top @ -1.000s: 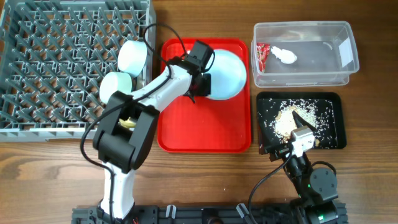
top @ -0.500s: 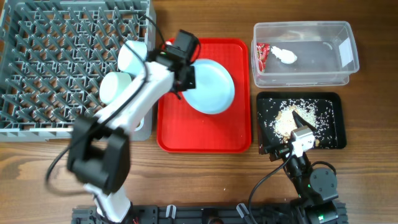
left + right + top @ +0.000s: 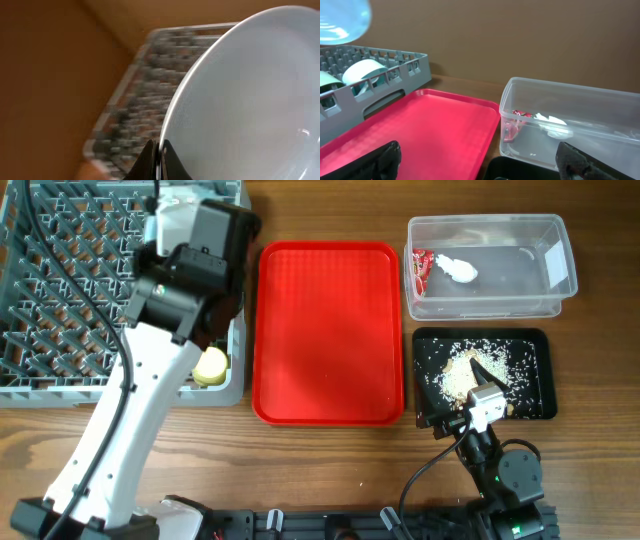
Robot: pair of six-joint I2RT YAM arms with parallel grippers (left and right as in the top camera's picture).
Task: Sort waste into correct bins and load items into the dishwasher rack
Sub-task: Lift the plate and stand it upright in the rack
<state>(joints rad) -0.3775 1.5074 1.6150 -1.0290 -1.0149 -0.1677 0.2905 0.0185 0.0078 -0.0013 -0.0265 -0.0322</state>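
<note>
My left gripper (image 3: 159,150) is shut on the rim of the round light-blue plate (image 3: 250,100), which it holds on edge above the grey dishwasher rack (image 3: 70,290). From overhead the left arm (image 3: 190,260) covers the plate. The right wrist view catches the plate (image 3: 342,20) high at the left and two light-blue bowls (image 3: 364,71) standing in the rack. A yellow-green cup (image 3: 211,365) sits at the rack's near right corner. My right gripper (image 3: 482,165) is open and holds nothing, well above the black tray (image 3: 530,405). The cutlery is out of view.
The red serving tray (image 3: 330,330) lies bare between the rack and the bins. The clear tub (image 3: 550,300) holds a red wrapper (image 3: 420,268) and a white napkin (image 3: 458,268). Rice-like crumbs (image 3: 460,375) lie in the black tray.
My left gripper closed on the plate, lifted it off the red tray and carried it left over the rack. The right arm has not moved.
</note>
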